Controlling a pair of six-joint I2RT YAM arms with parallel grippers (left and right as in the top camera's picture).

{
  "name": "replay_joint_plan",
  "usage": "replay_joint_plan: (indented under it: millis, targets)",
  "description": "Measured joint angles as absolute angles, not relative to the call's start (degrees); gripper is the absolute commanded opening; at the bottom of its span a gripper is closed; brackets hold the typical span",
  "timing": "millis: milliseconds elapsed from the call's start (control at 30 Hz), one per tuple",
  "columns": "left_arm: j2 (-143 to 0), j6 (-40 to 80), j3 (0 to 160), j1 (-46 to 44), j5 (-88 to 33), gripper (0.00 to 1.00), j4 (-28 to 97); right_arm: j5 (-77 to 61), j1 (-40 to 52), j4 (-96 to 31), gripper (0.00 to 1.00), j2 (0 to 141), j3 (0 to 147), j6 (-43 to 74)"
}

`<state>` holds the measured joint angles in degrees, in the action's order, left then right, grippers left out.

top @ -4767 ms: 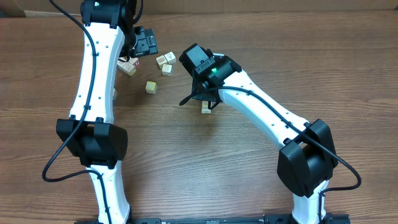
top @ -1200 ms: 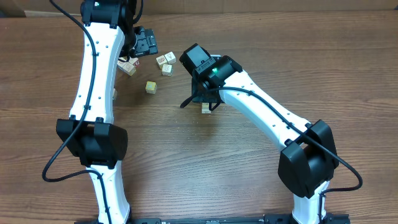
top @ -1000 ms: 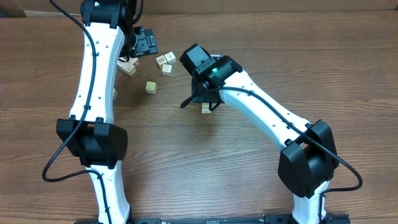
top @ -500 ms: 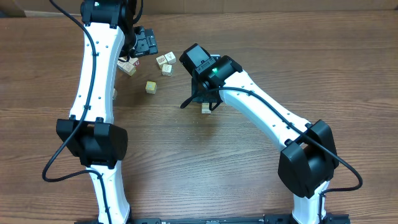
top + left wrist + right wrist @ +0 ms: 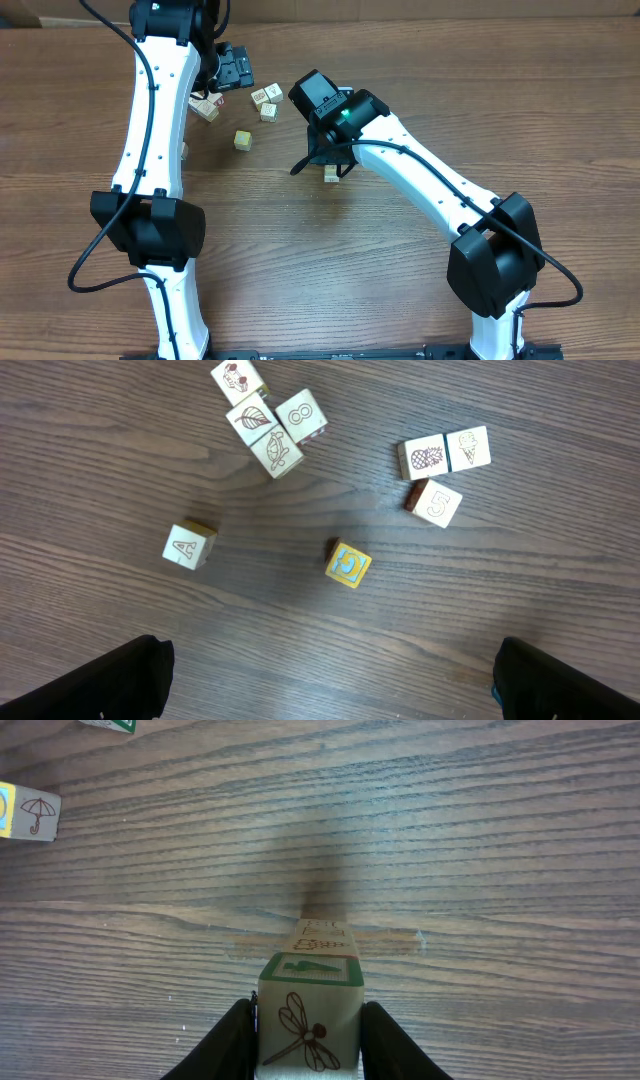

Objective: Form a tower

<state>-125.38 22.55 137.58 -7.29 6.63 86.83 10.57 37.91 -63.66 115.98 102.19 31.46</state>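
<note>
My right gripper (image 5: 308,1042) is shut on a pale wooden cube (image 5: 310,1020) with a dragonfly drawing and a green-framed face. Its fingers (image 5: 232,1042) press both sides. Just beyond and below this cube shows a pale face of the tower (image 5: 321,934), casting a short shadow on the table. From overhead the tower (image 5: 332,174) is a small pale block under the right gripper (image 5: 325,160) near the table's middle. My left gripper (image 5: 335,700) hangs open above the loose cubes, nothing between its fingertips (image 5: 120,680); overhead it is at the back left (image 5: 235,70).
Loose cubes lie below the left wrist: a yellow one (image 5: 347,563), an "A" cube (image 5: 188,545), a cluster of four (image 5: 265,415), a pineapple and ice-cream pair (image 5: 445,452), a "5" cube (image 5: 435,502). An umbrella cube (image 5: 30,812) lies at the right wrist view's left edge.
</note>
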Motion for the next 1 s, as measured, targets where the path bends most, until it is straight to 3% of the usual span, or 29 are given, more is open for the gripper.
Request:
replay_joint_plan:
  millis: [600, 1000]
  targets:
    - [-125.4, 22.5, 137.6, -7.3, 6.6, 1.0, 86.8, 10.8, 37.9, -63.7, 0.3, 116.0, 102.2, 31.3]
    - [-125.4, 22.5, 137.6, -7.3, 6.6, 1.0, 86.8, 10.9, 37.9, -63.7, 0.72, 116.0, 102.2, 31.2]
